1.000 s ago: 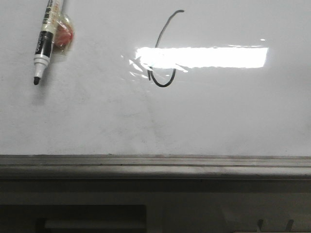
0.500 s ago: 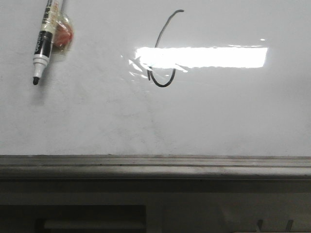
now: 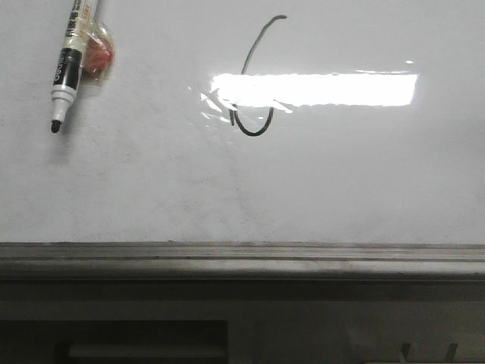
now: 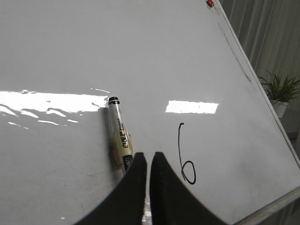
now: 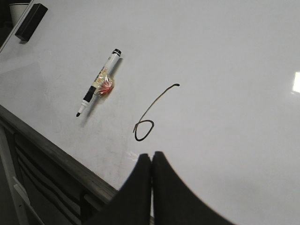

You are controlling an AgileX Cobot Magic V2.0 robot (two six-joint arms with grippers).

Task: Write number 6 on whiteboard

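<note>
In the front view, a grey rail (image 3: 242,254) is seen across the lower part of the frame, with a darker ledge (image 3: 242,299) below it. Above the rail, the whiteboard (image 3: 364,182) fills the rest of the frame, crossed by a bright rectangular reflection (image 3: 333,89) at centre right. The 6 (image 3: 255,83) is drawn at upper centre: its loop sits at the left end of the reflection, and its stem curves up toward the top edge. A marker (image 3: 67,68) lies on the board at upper left, uncapped, its tip pointing down-left; something red in clear wrap (image 3: 98,54), perhaps tape, is fixed beside its barrel.

In the left wrist view, the left gripper (image 4: 148,161) is shown at bottom centre with its jaws pressed together on nothing; the marker lies just beyond them, and the 6 is to the right of it.

In the right wrist view, the right gripper (image 5: 151,161) is likewise clenched and empty at bottom centre, with the 6 just past it and the marker further to the upper left. A black eraser (image 5: 31,21) is seen in the top left corner.
</note>
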